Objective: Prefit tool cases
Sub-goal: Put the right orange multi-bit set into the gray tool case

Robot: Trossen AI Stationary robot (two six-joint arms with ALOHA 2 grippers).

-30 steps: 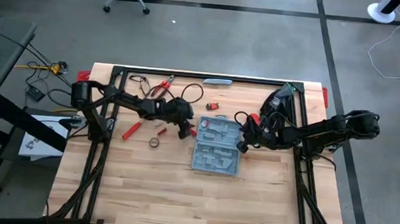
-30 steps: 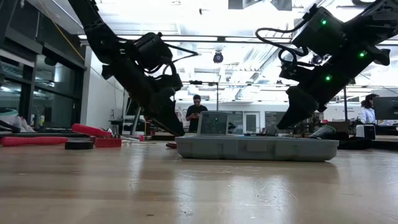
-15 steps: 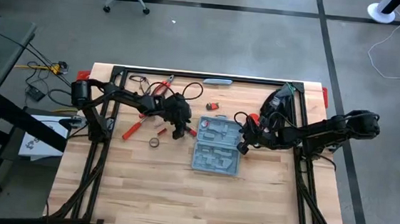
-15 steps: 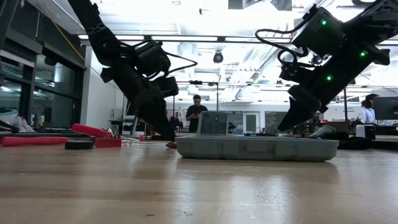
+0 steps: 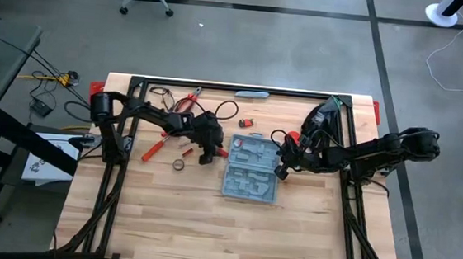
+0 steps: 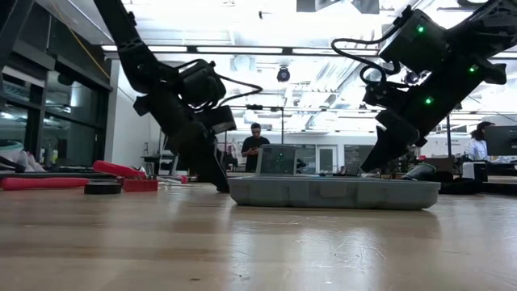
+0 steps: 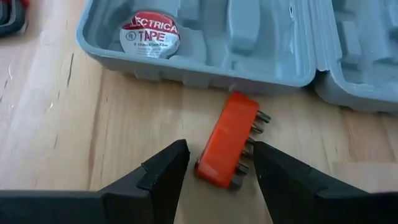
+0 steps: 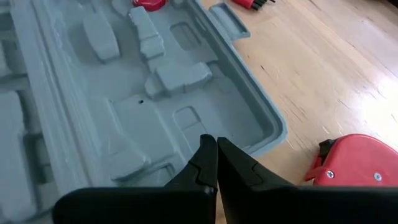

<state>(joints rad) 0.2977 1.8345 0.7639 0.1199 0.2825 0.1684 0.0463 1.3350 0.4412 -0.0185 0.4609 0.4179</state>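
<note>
The tool case (image 5: pixel 251 170) is lying open and flat near the middle of the table (image 5: pixel 207 227), its grey moulded slots facing up, and so far only a roll of electrical tape (image 7: pixel 149 35) is sitting in one of them; the other slots in view are showing bare, so most of the fitting is looking undone. Red-handled tools (image 5: pixel 154 148) and a dark ring (image 5: pixel 178 164) are lying loose on the wood to the case's left. The left gripper (image 7: pixel 214 163) is reaching down low just beside the case's left edge, its fingers standing wide on either side of an orange bit holder (image 7: pixel 228 147) without touching it, likely lining up a pick. The right gripper (image 8: pixel 216 163) is hanging over the case's right edge, fingers pressed together and holding nothing, with a red object (image 8: pixel 354 160) lying on the table close by
</note>
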